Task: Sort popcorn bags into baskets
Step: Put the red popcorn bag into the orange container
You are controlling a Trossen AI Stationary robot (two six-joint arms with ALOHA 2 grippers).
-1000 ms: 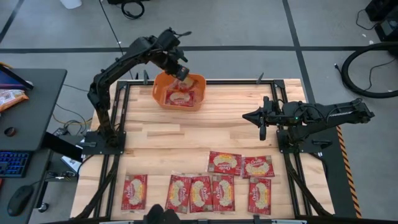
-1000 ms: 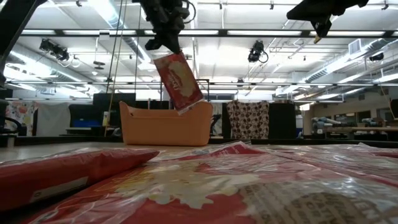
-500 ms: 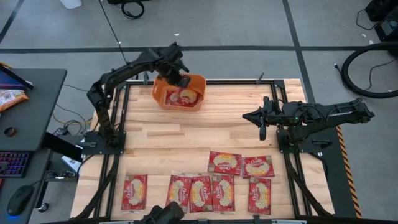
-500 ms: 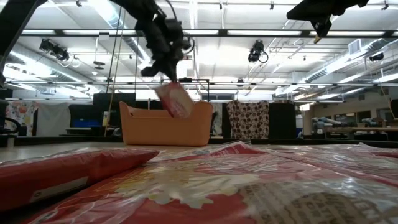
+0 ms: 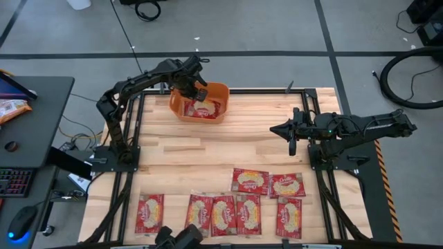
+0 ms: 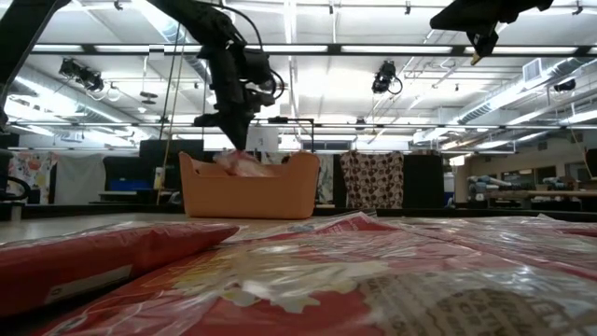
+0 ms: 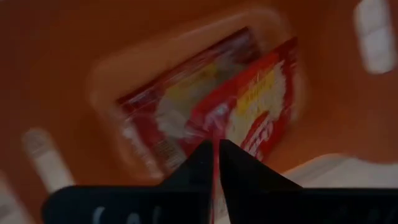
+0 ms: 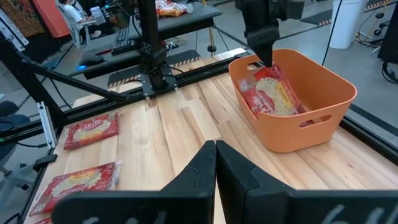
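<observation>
Left hand (image 5: 196, 93) dipped inside orange basket (image 5: 217, 91) at desk's (image 5: 208, 149) far edge, fingers releasing popcorn bag (image 7: 258, 112).
Right hand (image 5: 293, 146) shut, raised over open desk; seven bags along near edge.

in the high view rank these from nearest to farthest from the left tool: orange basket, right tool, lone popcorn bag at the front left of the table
1. Orange basket: at the table's back edge; the left tool reaches down into it.
2. Right tool: over the table's right half, mid-depth.
3. Lone popcorn bag: front left, apart from the other bags, farthest.
</observation>
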